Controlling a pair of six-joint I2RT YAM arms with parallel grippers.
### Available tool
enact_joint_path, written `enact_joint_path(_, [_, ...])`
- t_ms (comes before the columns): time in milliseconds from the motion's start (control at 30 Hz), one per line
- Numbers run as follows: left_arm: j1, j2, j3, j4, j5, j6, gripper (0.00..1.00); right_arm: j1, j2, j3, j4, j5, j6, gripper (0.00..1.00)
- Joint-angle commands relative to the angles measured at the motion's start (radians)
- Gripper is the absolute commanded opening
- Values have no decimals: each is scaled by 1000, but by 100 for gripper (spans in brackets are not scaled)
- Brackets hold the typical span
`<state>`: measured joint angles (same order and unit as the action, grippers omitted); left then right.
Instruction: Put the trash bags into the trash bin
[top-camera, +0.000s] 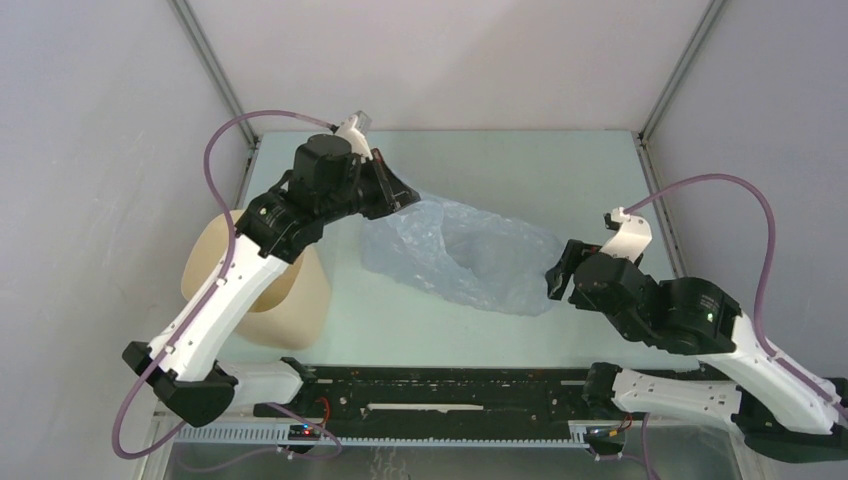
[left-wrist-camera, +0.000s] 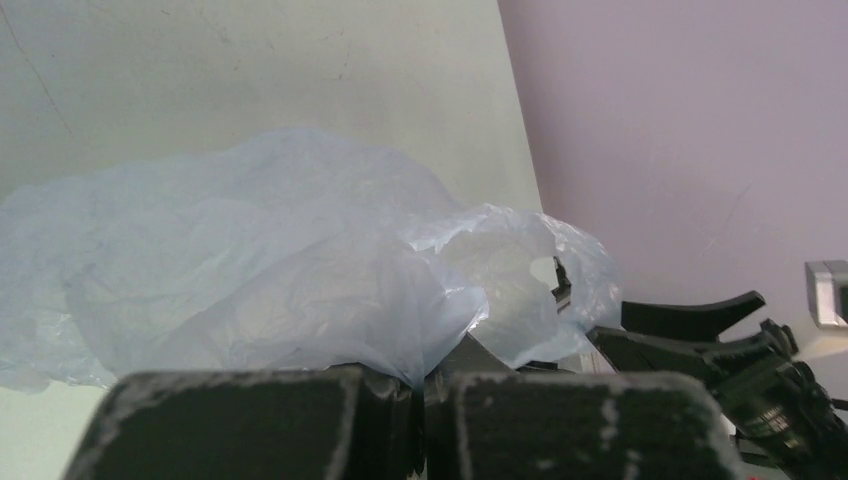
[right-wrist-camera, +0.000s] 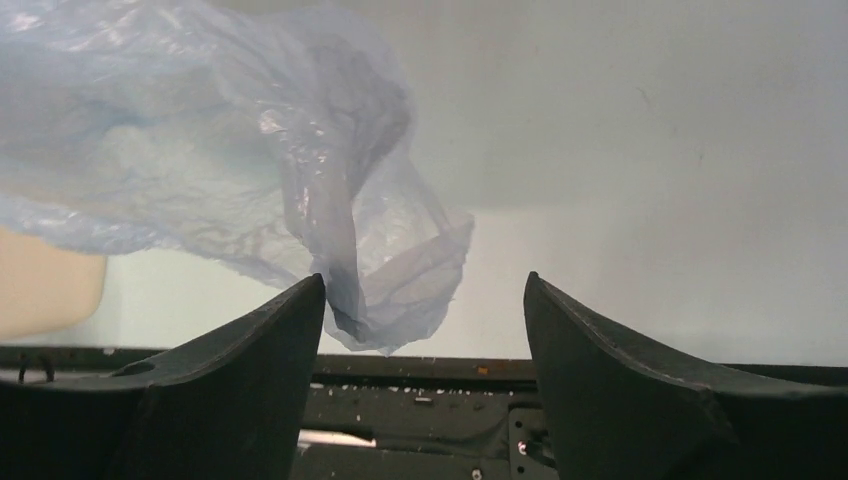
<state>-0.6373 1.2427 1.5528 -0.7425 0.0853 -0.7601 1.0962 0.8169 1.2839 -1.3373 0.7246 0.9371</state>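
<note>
Top view, trash bag: the pale blue film trash bag (top-camera: 455, 255) sprawled over the middle of the desk (top-camera: 540, 170), with its long axis running from far left to near right.
Top view, left tool: the left tool (top-camera: 393, 195) sat at the bag's far-left end, touching the film.
Top view, right tool: the right tool (top-camera: 558, 278) sat at the bag's near-right end.
Top view, trash bin: the beige trash bin (top-camera: 300, 295) stood at the near left, partly hidden under the left arm and apart from the bag.
Left wrist view, left tool: the left tool (left-wrist-camera: 405, 385) was pressed together, pinching a fold of the bag (left-wrist-camera: 250, 270).
Left wrist view, far end: the film billowed away towards the right tool (left-wrist-camera: 700, 325).
Right wrist view, right tool: the right tool (right-wrist-camera: 425, 285) was spread wide. A twist of the bag (right-wrist-camera: 385, 290) hung against one finger's inner face, with nothing clamped.
Right wrist view, bin: a beige sliver of the bin (right-wrist-camera: 45, 290) showed at the left edge.
Deciding relation: the bin lay left of and nearer than the pinched end, and the left arm was the closer one. That end probably had to travel near-left over the bin's mouth, with the long film trailing behind.
</note>
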Motion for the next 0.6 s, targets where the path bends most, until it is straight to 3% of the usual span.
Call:
enact_joint_path(0, [5, -37, 21, 20, 29, -4, 0, -106, -15, -53, 137, -47, -100, 81])
enact_joint_path(300, [5, -63, -15, 43, 31, -46, 0, -99, 35, -100, 289, -193, -235, 88])
enact_joint_path(400, [7, -68, -19, 44, 22, -49, 0, -48, 30, -104, 382, -214, -297, 100])
enact_joint_path(567, [6, -53, 12, 20, 17, -48, 0, -80, 126, -112, 322, -57, -180, 100])
